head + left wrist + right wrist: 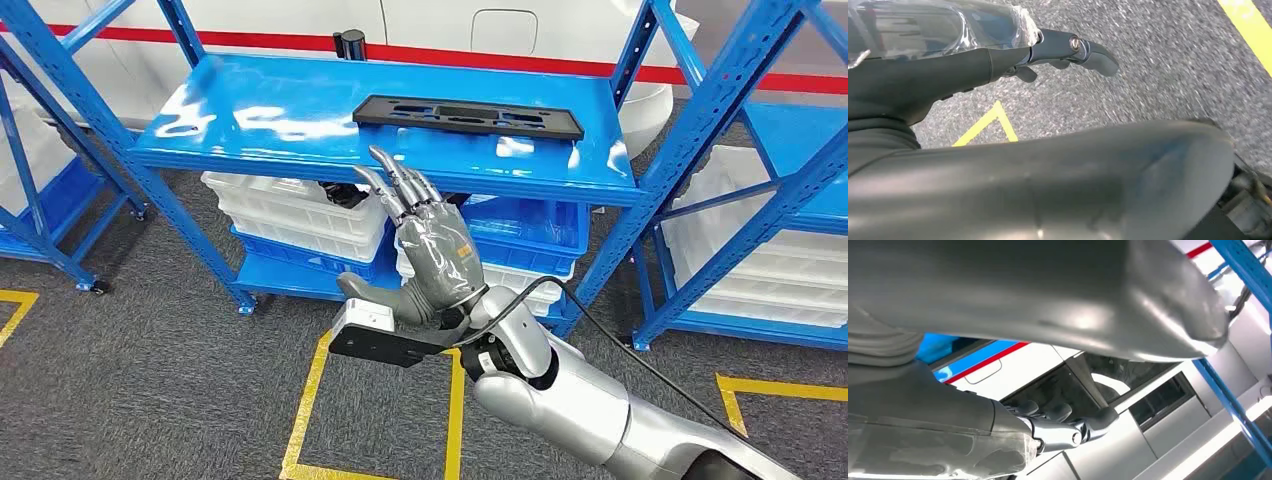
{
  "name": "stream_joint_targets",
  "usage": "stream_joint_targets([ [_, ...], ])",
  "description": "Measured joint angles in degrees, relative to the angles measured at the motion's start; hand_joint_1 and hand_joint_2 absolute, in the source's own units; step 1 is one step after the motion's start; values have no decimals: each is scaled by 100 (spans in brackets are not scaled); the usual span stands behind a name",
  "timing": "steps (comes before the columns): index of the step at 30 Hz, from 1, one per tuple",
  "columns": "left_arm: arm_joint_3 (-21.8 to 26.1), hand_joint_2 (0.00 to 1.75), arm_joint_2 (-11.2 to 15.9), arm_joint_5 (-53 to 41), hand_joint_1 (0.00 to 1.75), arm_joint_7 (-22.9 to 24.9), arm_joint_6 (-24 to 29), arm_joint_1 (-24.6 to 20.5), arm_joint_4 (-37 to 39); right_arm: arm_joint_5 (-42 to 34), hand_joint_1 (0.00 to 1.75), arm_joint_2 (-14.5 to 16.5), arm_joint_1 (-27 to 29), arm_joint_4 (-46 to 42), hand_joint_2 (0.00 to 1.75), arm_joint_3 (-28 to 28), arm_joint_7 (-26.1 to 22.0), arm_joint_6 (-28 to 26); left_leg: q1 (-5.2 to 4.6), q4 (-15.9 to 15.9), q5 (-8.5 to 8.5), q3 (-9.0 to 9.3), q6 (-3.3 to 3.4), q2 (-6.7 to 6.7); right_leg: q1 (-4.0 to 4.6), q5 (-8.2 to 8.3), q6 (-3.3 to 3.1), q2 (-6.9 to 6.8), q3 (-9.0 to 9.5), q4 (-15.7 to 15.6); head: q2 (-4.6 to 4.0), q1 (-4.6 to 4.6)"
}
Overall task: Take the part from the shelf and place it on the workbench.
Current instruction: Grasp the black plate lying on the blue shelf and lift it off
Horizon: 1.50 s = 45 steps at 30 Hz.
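The part (467,116) is a long, flat black panel with cut-outs, lying on the top board of the blue shelf (280,110), towards its right back. My right hand (430,245) is raised in front of the shelf's front edge, below and left of the part, its fingers straight, apart and pointing up at the board, with nothing in them. The right wrist view has the same right hand (1048,430) with its fingers stretched out and empty. My left hand (998,50) hangs over the grey floor with its fingers stretched out, holding nothing.
White and blue bins (290,215) are stacked on the lower board under the part. More blue racks stand at the left and at the right (760,150). Yellow tape (310,400) marks the grey floor. A white body with a red stripe (520,40) stands behind the shelf.
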Motion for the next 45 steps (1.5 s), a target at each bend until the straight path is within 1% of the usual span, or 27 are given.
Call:
stream_joint_targets([
  [2,1,0,3,-2,0,-2,7,-7,2,14,0,-1,-7,-7,0,-3,1,2,-3,-3,-35,53,34,-1,-5,-132,18,-1,-209,396,0,9],
  [5,1,0,4,20,0,-9,21,-9,6,35,0,-6,16,-14,0,-2,-12,14,-8,-6,-154,194,75,-7,-14,-476,52,-2,-964,1527,-1,19],
  [6,1,0,4,48,0,-21,29,2,7,37,0,-2,21,-13,0,3,-33,19,-8,-5,-200,248,71,-13,-14,-461,52,-2,-1131,1646,-2,20],
  [7,2,0,5,81,0,-42,38,15,7,38,0,13,12,-7,0,12,-65,22,-8,-5,-252,315,63,-20,-13,-323,45,-2,-1182,1529,-1,21],
  [8,4,0,5,116,0,-71,47,24,7,39,0,37,-13,4,0,22,-107,24,-8,-6,-309,393,52,-28,-13,-75,29,-2,-1123,1208,0,21],
  [9,9,0,6,155,0,-102,52,30,7,39,0,74,-49,25,0,32,-154,24,-8,-12,-370,456,36,-36,-11,255,6,-2,-993,762,-1,22],
  [10,19,0,7,190,0,-136,55,33,9,38,0,126,-94,63,0,44,-203,24,-14,-13,-429,520,14,-47,1,478,-20,-2,-867,364,-1,18],
  [12,49,0,10,254,0,-187,55,41,13,35,0,247,-173,154,0,75,-289,24,-24,-39,-523,577,-45,-62,25,658,-78,-1,-725,-51,-2,14],
  [15,99,0,28,311,0,-210,21,74,19,28,0,454,-303,289,0,132,-391,12,-24,-6,-581,661,-128,-62,24,594,-168,-5,-636,-112,-1,18],
  [17,125,0,46,325,0,-210,-1,82,21,27,0,580,-403,401,0,162,-445,-5,-13,183,-651,611,-165,-53,7,552,-214,-12,-549,-132,-2,7],
  [25,148,0,54,326,0,-210,-8,81,22,25,0,662,-468,505,0,181,-467,-17,-5,510,-724,443,-194,-48,-2,524,-245,-17,-497,-141,-1,-5],
  [26,156,0,56,329,0,-210,-12,83,22,24,0,697,-482,559,0,187,-473,-20,-2,710,-768,320,-208,-48,-2,507,-254,-19,-478,-143,-1,-8],
  [28,181,0,66,342,0,-210,-26,107,25,18,0,805,-503,692,0,206,-498,-32,15,1315,-960,-107,-246,-47,-3,439,-269,-21,-410,-147,-1,-13],
  [29,195,0,81,345,0,-208,-35,137,28,-2,0,890,-519,793,0,230,-534,-60,45,1451,-983,-341,-281,-43,-12,361,-257,-13,-317,-147,-1,-13],
  [30,213,0,96,338,0,-203,-40,162,31,-31,0,984,-546,925,0,263,-573,-115,75,1210,-746,-421,-288,-17,-14,221,-193,-5,-177,-150,0,-13],
  [31,226,0,110,312,0,-197,-39,178,33,-55,0,1060,-574,1044,0,292,-593,-170,99,860,-474,-411,-272,7,-23,95,-121,3,-37,-142,0,-12],
  [33,247,0,122,225,0,-177,-21,168,35,-80,0,1142,-616,1212,0,327,-552,-258,116,221,22,-250,-183,41,-48,-114,20,4,172,-105,0,-9],
  [34,247,0,123,176,0,-160,-1,145,35,-67,0,1110,-611,1200,0,324,-493,-263,107,218,-8,-208,-131,31,-63,-119,38,1,134,24,-1,-7],
  [35,247,0,126,143,0,-135,22,118,36,-56,0,1066,-604,1180,0,321,-441,-262,98,216,-38,-159,-90,22,-70,-142,50,-1,1,265,-1,0],
  [36,247,0,129,115,0,-111,47,95,36,-46,0,1014,-590,1156,0,318,-391,-259,84,214,-77,-112,-54,18,-69,-195,55,-2,-220,627,-1,5],
  [38,246,0,126,58,0,-80,70,64,37,-37,0,889,-520,1095,0,309,-281,-239,48,213,-186,1,1,16,-45,-440,40,-2,-818,1427,-1,17],
  [39,246,0,113,23,0,-69,74,55,37,-37,0,813,-462,1050,0,299,-219,-224,26,212,-247,70,21,11,-23,-547,21,-1,-1058,1654,-2,18],
  [40,245,0,93,-12,0,-54,72,46,37,-38,0,726,-399,993,0,285,-163,-209,10,210,-313,150,37,2,13,-572,-10,-1,-1208,1686,-2,20],
  [41,244,0,70,-39,0,-31,71,37,37,-40,0,636,-348,931,0,266,-123,-196,-3,208,-378,236,49,-11,59,-468,-53,-1,-1249,1496,-2,21],
  [42,244,0,45,-59,0,-8,71,27,37,-41,0,546,-309,866,0,243,-97,-182,-11,203,-444,322,56,-24,119,-236,-114,-1,-1205,1139,-2,21],
  [44,242,0,-8,-78,0,35,71,14,37,-41,0,389,-255,742,0,192,-68,-155,-12,171,-565,463,50,-48,250,437,-272,28,-1021,318,-2,21],
  [45,242,0,-37,-81,0,47,71,12,36,-39,0,324,-229,681,0,172,-51,-134,-14,131,-615,526,32,-60,295,679,-332,55,-934,54,-2,24],
])
